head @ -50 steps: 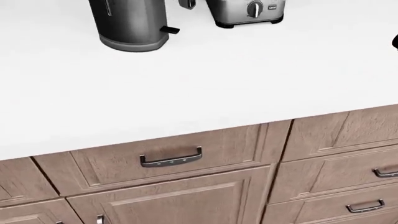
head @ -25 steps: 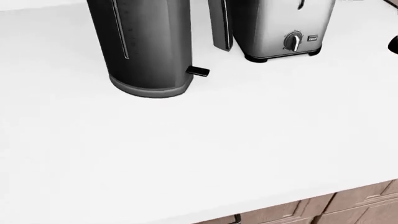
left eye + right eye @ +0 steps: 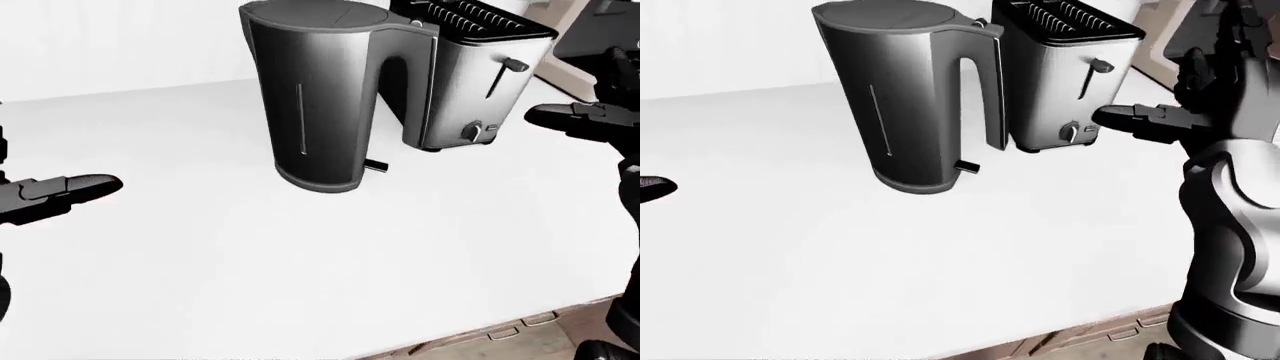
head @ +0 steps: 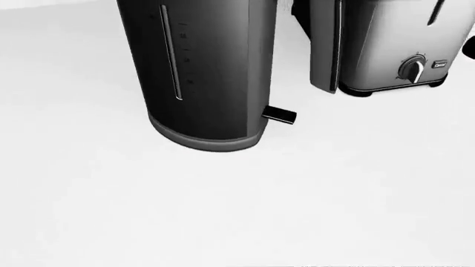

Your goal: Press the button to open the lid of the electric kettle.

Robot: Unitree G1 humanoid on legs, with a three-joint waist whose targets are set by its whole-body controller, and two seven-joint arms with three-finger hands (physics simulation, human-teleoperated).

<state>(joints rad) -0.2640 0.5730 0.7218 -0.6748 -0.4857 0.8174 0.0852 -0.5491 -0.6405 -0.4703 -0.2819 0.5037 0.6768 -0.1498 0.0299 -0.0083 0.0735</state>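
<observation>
The kettle [image 3: 908, 97] stands upright on the white tabletop [image 3: 940, 255], toward the top of the right-eye view, just left of a toaster [image 3: 1065, 79] and very close to it. It is a tall, dark brushed-metal jug with a flat lid [image 3: 890, 16] that is down, a thin level strip down its side, a loop handle [image 3: 985, 90] on the toaster side, and a small switch tab [image 3: 966, 166] poking out at the base. A small nub at the top of the handle, beside the lid hinge, is probably the lid button, though it is too small to be sure.

Neither hand touches anything. The right hand [image 3: 1150, 120] hovers beside the toaster with its fingers stretched out flat, pointing forward. The left hand [image 3: 55, 191] hangs well off to the left, fingers likewise extended.

To do this well, the right hand looks better placed: lift it over the toaster, come down on the handle top with one fingertip, and press straight down, not sideways, so the kettle doesn't tip or slide. Avoid the base tab; that likely only switches power.
</observation>
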